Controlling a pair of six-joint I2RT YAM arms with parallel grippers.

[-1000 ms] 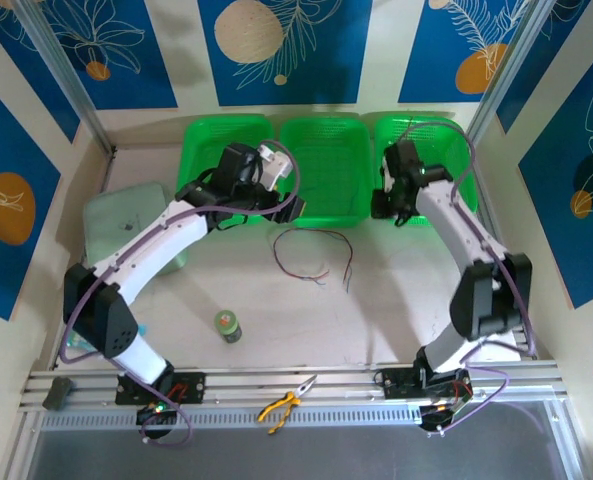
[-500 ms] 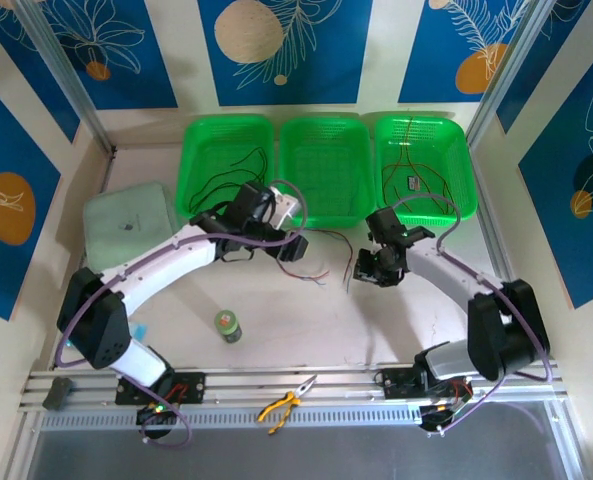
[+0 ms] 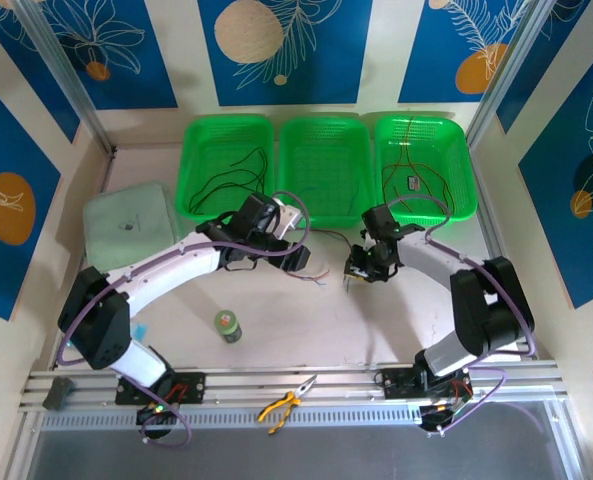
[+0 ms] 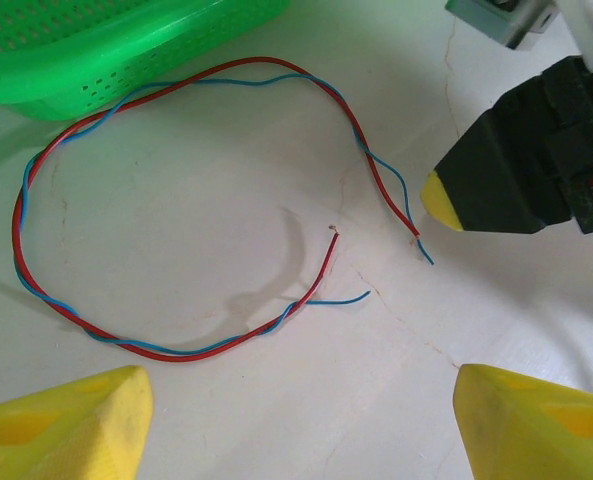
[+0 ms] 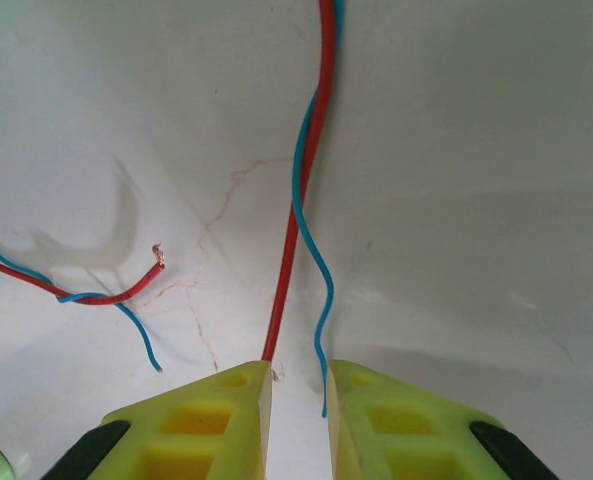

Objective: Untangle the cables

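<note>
With the left gripper [image 4: 296,400] spread wide, the right gripper [image 5: 298,375], nearly closed around the cables' [image 5: 295,200] right ends but seemingly not pinching, should clamp one strand only.

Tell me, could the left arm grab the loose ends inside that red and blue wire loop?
Probably yes. The left gripper hangs open beside the wires, with just bare table between them; the right gripper sits at the loop's other ends, off to the side.

Cables [image 4: 176,355]: red, blue wires twisted together; open loop flat on table [image 4: 226,180]; ends splayed.
</note>
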